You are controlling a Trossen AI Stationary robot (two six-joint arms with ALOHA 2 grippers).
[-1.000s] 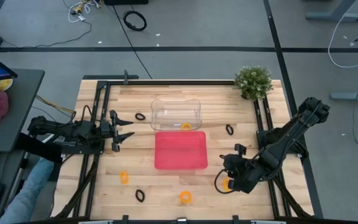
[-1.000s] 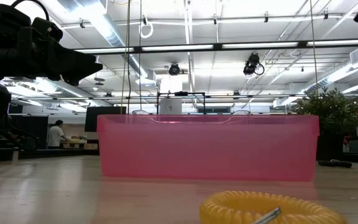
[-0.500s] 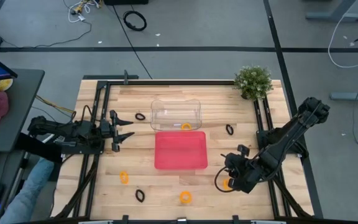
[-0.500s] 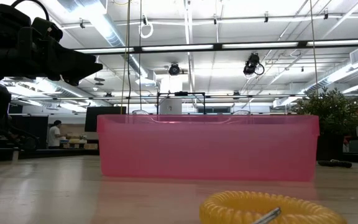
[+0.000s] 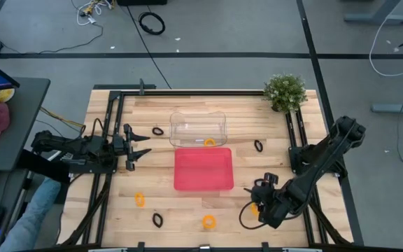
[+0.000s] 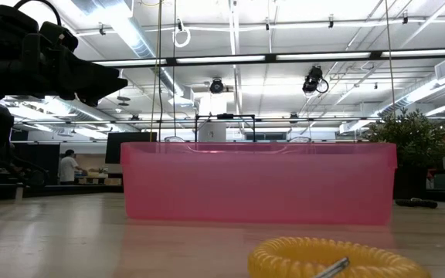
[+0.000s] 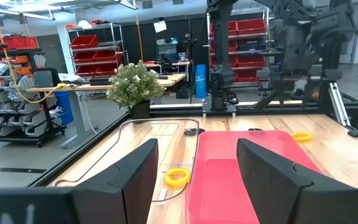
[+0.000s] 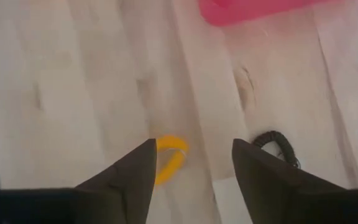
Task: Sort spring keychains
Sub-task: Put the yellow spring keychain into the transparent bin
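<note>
8 spring keychains counted from above: 4 orange, 4 black. Where does each sit? (K.)

All lie on the table (image 5: 180,210) except 1. The boxed orange loop (image 5: 209,142) is inside the clear container (image 5: 180,129), which touches the far edge of the red tray (image 5: 203,169). Nothing shows inside the tray. The far black loop (image 5: 158,131) lies just left of the container, and the right black loop (image 5: 258,145) lies off the tray's far right corner. Along the near edge are the left orange loop (image 5: 140,200), the near black loop (image 5: 157,219) and the near orange loop (image 5: 208,222). (M.)

And the other 2? (K.)

The 4th orange loop (image 5: 255,207) and the 4th black loop are at the right arm's tip, partly hidden by it. (M.)

Jaws? (K.)

The right gripper (image 8: 192,146) is low over the wood near the tray's near right corner, jaws spread and gripping nothing. Its wrist view shows an orange coil (image 8: 169,158) flat on the wood in the gap between the fingers, with a black coil (image 8: 278,146) near it. I cannot tell which of the 8 these 2 are. The left gripper (image 5: 144,145) hangs left of the tray, pointed toward it, jaws apart and empty. (M.)

Other items? (K.)

1 potted plant (image 5: 285,92) stands at the far right corner. (M.)
</note>
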